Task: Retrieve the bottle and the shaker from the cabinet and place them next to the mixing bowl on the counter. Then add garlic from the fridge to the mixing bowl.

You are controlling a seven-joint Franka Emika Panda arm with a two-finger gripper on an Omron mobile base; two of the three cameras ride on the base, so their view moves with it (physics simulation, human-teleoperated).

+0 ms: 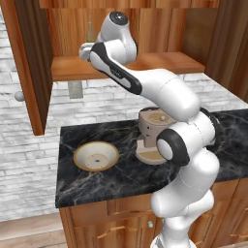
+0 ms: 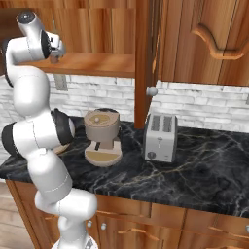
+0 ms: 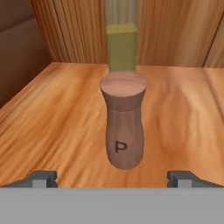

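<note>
The step in hand looks like fetching the shaker (image 3: pixel 124 124). The gripper (image 3: pixel 113 178) gapes wide and empty on the cabinet shelf (image 3: pixel 52 122); the shaker stands upright straight ahead, centred between the fingers, bottle (image 3: pixel 122 48) behind it. Next: advance, then close.

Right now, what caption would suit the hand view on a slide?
Open gripper faces an upright wooden pepper shaker marked P on the cabinet shelf, a bottle standing behind it.

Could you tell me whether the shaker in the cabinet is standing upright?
Upright: the shaker stands on its base on the shelf, cap on top.
</note>
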